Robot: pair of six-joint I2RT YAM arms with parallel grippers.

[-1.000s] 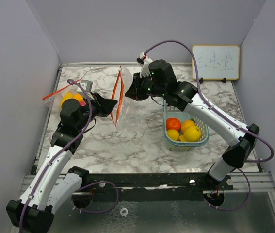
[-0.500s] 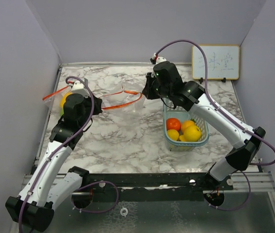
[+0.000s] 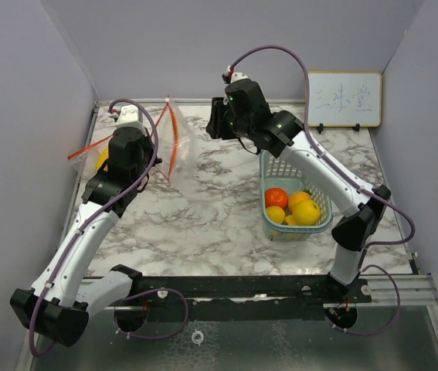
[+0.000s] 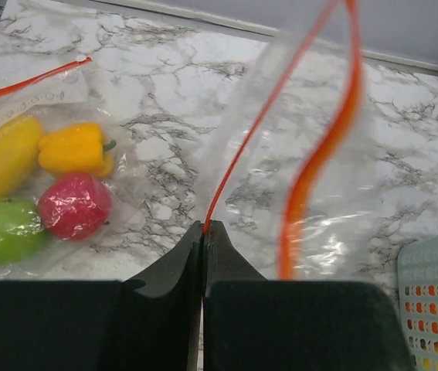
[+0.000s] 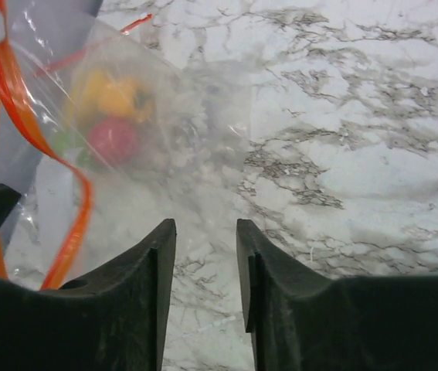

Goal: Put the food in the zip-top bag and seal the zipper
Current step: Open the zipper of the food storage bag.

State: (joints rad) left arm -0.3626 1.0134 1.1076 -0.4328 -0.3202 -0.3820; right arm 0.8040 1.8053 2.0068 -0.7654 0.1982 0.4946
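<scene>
Notably, the left gripper point(image 4: 204, 226) was clamped on the zip-top bag's point(image 4: 280, 139) orange rim, the right gripper point(image 5: 205, 228) parted and empty. The food point(image 3: 305, 210) sat in the basket point(image 3: 280, 166). One-sided hold: the mouth could sag shut.

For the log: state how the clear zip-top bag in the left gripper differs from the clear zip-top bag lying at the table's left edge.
The held bag is lifted, pinched by the shut left gripper; the lying bag rests flat on the marble table. The held bag looks empty; the lying bag holds yellow, red and green toy food. Both are clear with orange zippers.
</scene>
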